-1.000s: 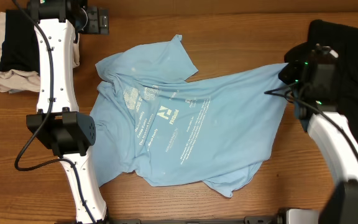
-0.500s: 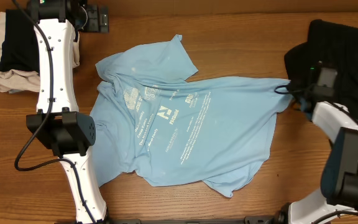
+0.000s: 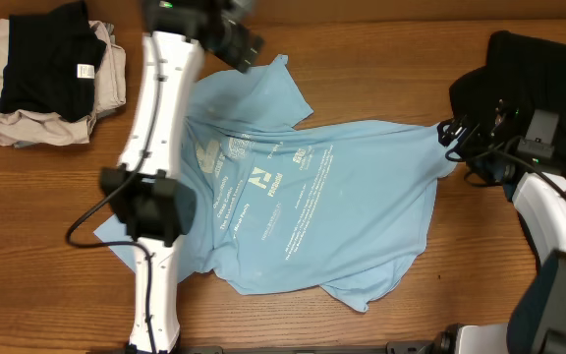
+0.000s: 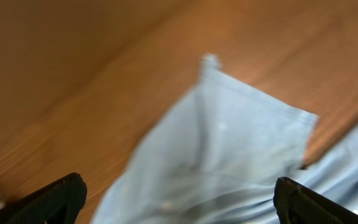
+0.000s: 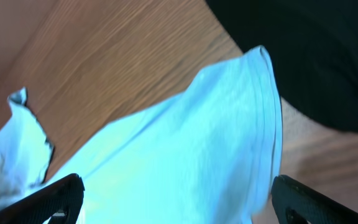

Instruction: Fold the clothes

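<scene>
The light blue T-shirt [image 3: 303,211] lies spread and wrinkled across the middle of the table, white print up. My left gripper [image 3: 247,47] hovers open above its upper sleeve [image 4: 229,124], and both fingers [image 4: 55,199] show with blurred cloth below them. My right gripper [image 3: 452,133] stands open over the shirt's right edge [image 5: 229,124], holding nothing. The hemmed corner lies flat between the spread fingers [image 5: 319,199]. A large black garment [image 3: 534,74] is heaped at the back right, and its edge [image 5: 316,56] lies beside the shirt corner.
A folded pile of beige and black clothes [image 3: 52,84] sits at the back left corner. The left arm [image 3: 150,197] stretches from the front edge across the shirt's left side. Bare wooden table [image 3: 381,59] shows behind and in front of the shirt.
My right gripper has opened and let go of the shirt's right edge, which now lies flat. My left arm has swung right from the back left pile to the upper sleeve.
</scene>
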Tool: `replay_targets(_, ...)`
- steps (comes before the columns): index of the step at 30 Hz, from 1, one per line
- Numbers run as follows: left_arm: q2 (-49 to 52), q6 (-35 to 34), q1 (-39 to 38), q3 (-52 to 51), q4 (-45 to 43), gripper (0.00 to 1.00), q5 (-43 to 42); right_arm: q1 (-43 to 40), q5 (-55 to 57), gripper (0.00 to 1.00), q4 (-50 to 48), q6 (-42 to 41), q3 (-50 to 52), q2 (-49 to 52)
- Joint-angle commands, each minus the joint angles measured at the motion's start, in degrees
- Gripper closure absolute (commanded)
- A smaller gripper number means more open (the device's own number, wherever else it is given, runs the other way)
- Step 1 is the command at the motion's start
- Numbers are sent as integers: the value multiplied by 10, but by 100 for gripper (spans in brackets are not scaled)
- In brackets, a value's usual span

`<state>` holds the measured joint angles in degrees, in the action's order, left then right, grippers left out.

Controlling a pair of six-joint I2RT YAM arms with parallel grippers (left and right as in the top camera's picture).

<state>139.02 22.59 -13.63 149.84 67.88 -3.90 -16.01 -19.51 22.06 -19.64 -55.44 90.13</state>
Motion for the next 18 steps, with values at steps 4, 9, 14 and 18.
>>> replay_targets(4,98,31,-44,6,2,2,-4,2,-10,0,60,37,-9,-30)
replay_targets(9,140,15,-58,6,-7,3,-2,2,14,0,85,36,-9,-30)
replay_targets(14,162,-14,-59,6,-14,1,-7,1,30,0,90,36,-9,-30)
replay_targets(18,179,-23,-59,6,-24,1,-6,1,30,0,92,36,-9,-30)
